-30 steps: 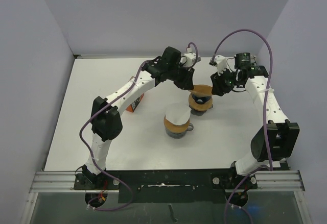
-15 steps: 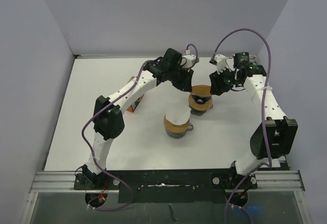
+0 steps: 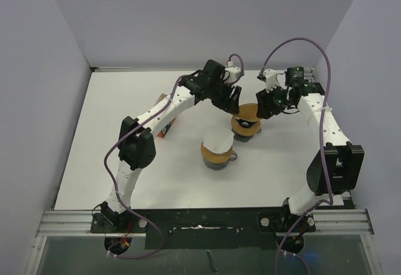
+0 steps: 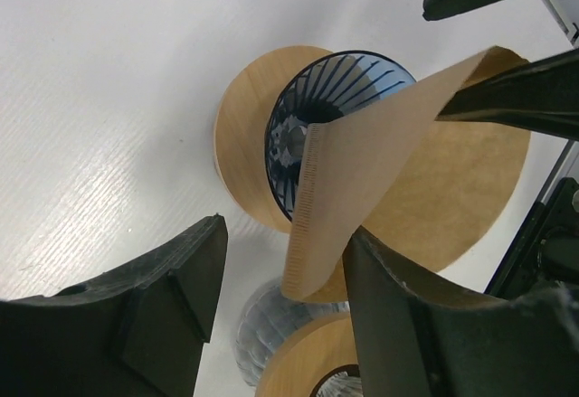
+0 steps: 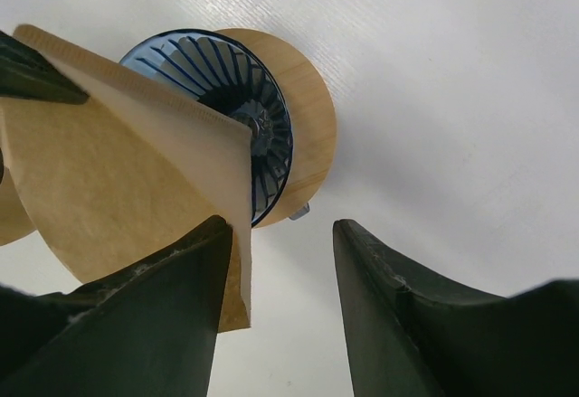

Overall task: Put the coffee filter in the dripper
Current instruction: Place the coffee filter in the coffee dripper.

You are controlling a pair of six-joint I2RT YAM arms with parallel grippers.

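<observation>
1. The brown paper coffee filter, opened out, hangs tilted over the mouth of the dripper. Its seamed edge crosses the blue ribbed cone. Whether the paper touches the ribs cannot be told.
2. The dripper, blue and ribbed with a round wooden collar, stands upright on the white surface. It sits in the far half, a little right of the middle.
3. The left pincer is spread, with its two dark fingers well apart on either side of the filter's lower corner. The paper lies against one finger and the other stands clear of it.
4. The right pincer, reaching in from the opposite side, is likewise spread. The filter's edge rests against one of its fingers, and bare surface shows in the gap to the other.
5. Neither pincer pinches the paper; it is propped between a finger of each.
6. A second dripper, with a wooden collar and a pale top, stands just beside the first, on the side nearer the front edge.
7. An orange box lies toward the left edge of the surface, partly hidden under the left arm.
</observation>
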